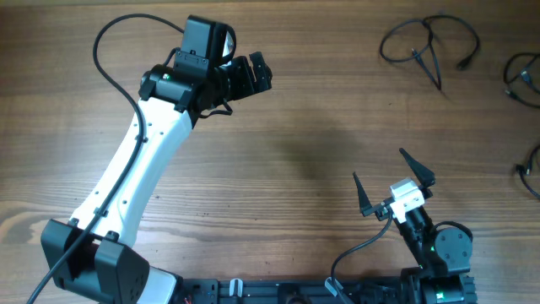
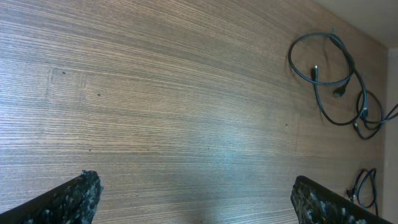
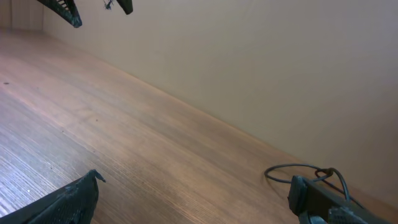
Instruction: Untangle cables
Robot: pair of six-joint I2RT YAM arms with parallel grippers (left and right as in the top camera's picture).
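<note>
Several thin black cables lie apart as loose loops at the table's far right. In the overhead view one loop (image 1: 429, 40) is at the top, a second (image 1: 523, 78) is at the right edge, and a third (image 1: 530, 171) is lower down. The left wrist view shows the joined loops (image 2: 323, 62) at its top right and another cable (image 2: 364, 185) at its right edge. The right wrist view shows one loop (image 3: 297, 170) partly behind a finger. My left gripper (image 1: 260, 73) (image 2: 196, 200) is open and empty over bare wood, far left of the cables. My right gripper (image 1: 378, 165) (image 3: 193, 200) is open and empty, below the top loop.
The wooden table (image 1: 321, 127) fills the views. A beige wall (image 3: 261, 68) stands behind its far edge. The left arm's white link (image 1: 143, 160) crosses the left half. Each arm's own thick black wire trails beside it (image 1: 110, 34) (image 1: 354, 253).
</note>
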